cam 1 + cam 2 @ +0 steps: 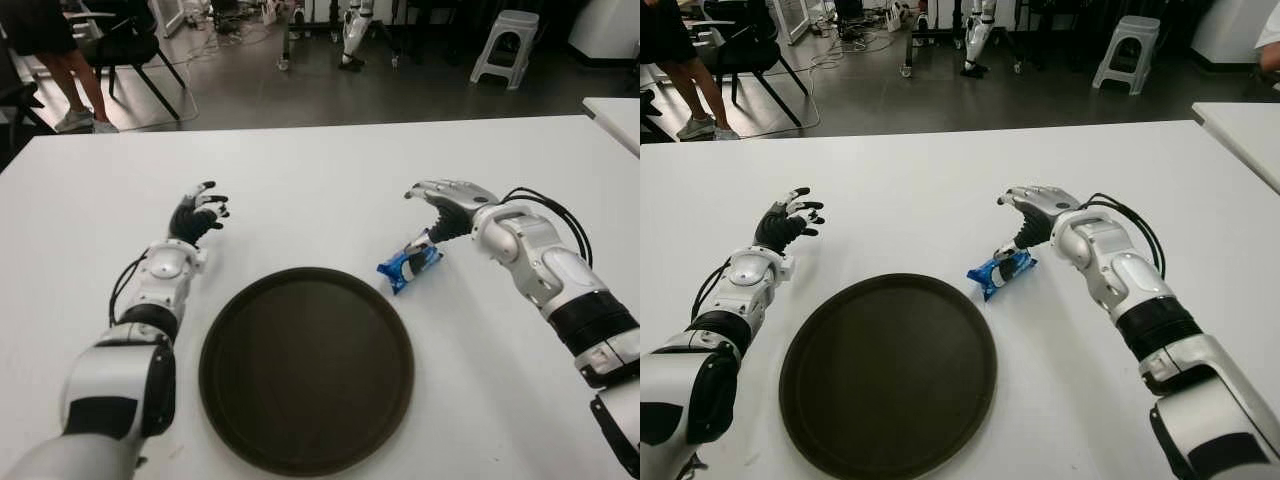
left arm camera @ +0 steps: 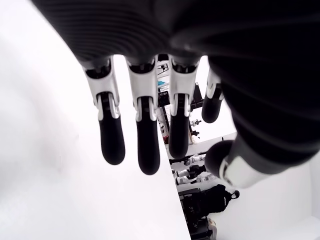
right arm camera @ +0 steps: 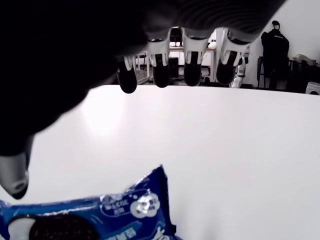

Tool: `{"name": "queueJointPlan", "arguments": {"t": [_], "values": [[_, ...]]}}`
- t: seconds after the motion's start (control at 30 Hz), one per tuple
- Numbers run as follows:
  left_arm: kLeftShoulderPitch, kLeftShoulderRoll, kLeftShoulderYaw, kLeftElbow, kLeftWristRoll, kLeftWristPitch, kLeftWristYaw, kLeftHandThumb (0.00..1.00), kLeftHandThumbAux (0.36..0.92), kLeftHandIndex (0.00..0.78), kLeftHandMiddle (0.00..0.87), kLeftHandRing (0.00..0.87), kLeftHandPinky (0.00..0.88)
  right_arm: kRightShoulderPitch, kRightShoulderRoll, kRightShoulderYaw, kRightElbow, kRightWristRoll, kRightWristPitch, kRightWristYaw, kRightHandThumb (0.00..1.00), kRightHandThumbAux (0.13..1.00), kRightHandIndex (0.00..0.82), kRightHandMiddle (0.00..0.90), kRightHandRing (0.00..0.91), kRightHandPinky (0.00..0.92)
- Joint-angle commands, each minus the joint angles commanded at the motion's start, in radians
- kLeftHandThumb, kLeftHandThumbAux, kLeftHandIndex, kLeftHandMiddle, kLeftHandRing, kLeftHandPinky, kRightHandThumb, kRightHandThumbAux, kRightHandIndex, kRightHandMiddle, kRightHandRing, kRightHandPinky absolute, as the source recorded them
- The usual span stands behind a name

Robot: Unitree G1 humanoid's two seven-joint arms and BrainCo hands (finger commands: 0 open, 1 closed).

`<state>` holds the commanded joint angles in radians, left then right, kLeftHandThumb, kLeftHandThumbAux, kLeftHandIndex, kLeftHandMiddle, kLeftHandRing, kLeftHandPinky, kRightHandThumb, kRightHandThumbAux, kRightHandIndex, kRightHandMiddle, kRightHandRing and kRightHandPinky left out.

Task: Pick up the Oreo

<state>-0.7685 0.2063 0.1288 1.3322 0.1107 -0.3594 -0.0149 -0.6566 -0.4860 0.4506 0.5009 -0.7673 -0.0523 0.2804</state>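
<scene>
Round dark tray [image 1: 306,440] on white table [image 1: 320,170]. Beyond the far edge: grey floor, plastic stool [image 1: 506,45], black chair [image 1: 130,45], standing person's legs [image 1: 72,75].

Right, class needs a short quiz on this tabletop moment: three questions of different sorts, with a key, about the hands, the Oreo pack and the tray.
1. True or false: the Oreo pack lies inside the round dark tray.
2. Which hand is at the pack? A) left hand B) right hand
3. Fill in: the right hand's fingers are ____ above the white table, holding nothing.

Key
1. False: it lies on the table just beyond the tray's rim, on the robot's right.
2. B: the right hand hovers over the pack; the left shows open on the tray's far left side.
3. Open.
</scene>
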Motion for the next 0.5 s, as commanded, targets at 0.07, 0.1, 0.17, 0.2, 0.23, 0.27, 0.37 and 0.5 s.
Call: {"name": "queueJointPlan", "arguments": {"t": [0.07,0.1,0.17,0.2,0.23,0.27,0.37,0.5], "values": [[0.000,-0.001,0.001,0.001,-0.001,0.003,0.001,0.493,0.642,0.138,0.278,0.340,0.390,-0.001,0.002,-0.003,0.011,0.008,-0.014,-0.013,0.000,0.502,0.064,0.113,0.112,0.088],[0.000,-0.001,0.002,0.001,-0.003,0.004,-0.001,0.494,0.638,0.137,0.279,0.340,0.389,-0.001,0.003,-0.004,0.015,0.012,-0.021,-0.019,0.000,0.506,0.083,0.127,0.125,0.097],[0.000,-0.002,0.004,0.001,-0.004,0.004,-0.002,0.496,0.634,0.135,0.281,0.341,0.389,-0.001,0.004,-0.005,0.020,0.015,-0.029,-0.025,0.000,0.510,0.102,0.141,0.137,0.105],[-0.001,-0.002,0.004,0.001,-0.004,0.005,-0.001,0.496,0.633,0.134,0.281,0.341,0.389,-0.002,0.005,-0.006,0.023,0.016,-0.031,-0.028,0.000,0.511,0.106,0.144,0.140,0.107],[-0.001,-0.002,0.003,0.001,-0.003,0.006,0.001,0.497,0.634,0.133,0.284,0.344,0.392,-0.003,0.006,-0.006,0.024,0.016,-0.032,-0.029,0.000,0.517,0.112,0.145,0.139,0.107],[-0.001,-0.001,0.002,0.001,-0.002,0.007,0.003,0.496,0.633,0.133,0.286,0.346,0.394,-0.003,0.007,-0.006,0.025,0.017,-0.032,-0.029,0.000,0.522,0.115,0.143,0.138,0.108],[-0.002,-0.001,-0.007,0.001,0.008,0.008,0.018,0.479,0.638,0.135,0.289,0.348,0.395,-0.006,0.004,-0.005,0.021,0.015,-0.031,-0.022,0.000,0.538,0.119,0.139,0.134,0.109],[-0.001,-0.001,-0.008,0.001,0.007,0.007,0.019,0.462,0.649,0.135,0.287,0.346,0.393,-0.009,0.001,-0.001,0.017,0.011,-0.030,-0.013,0.000,0.576,0.121,0.136,0.139,0.133]]}}
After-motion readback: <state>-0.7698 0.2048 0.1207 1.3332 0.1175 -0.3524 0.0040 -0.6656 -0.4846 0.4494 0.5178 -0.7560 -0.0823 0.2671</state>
